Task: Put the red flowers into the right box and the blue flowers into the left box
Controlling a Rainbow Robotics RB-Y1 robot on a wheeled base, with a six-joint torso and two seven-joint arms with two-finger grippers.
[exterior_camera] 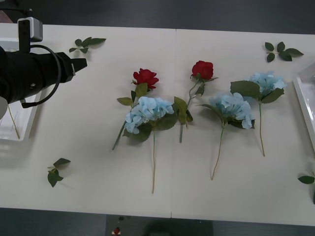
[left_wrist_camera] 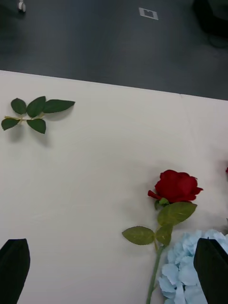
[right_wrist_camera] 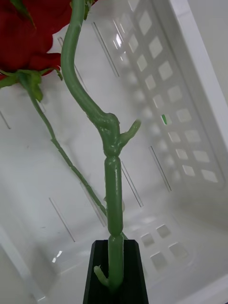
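While my right gripper [right_wrist_camera: 114, 273] pinches a light, bendy rose stem [right_wrist_camera: 113, 190] over the right box [right_wrist_camera: 190, 95], my open left gripper [left_wrist_camera: 114, 270] nears the centre-left rose [exterior_camera: 145, 77], best taken mid-stem.

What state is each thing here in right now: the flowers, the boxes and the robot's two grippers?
Red flowers: two lying loose on the table.
Held red flower: stem clamped, hanging over the right box.
Blue flowers: three lying on the table.
Right box: holds one red flower.
Left box: contents unclear.
Left gripper: open, above the table.
Right gripper: shut on the stem.
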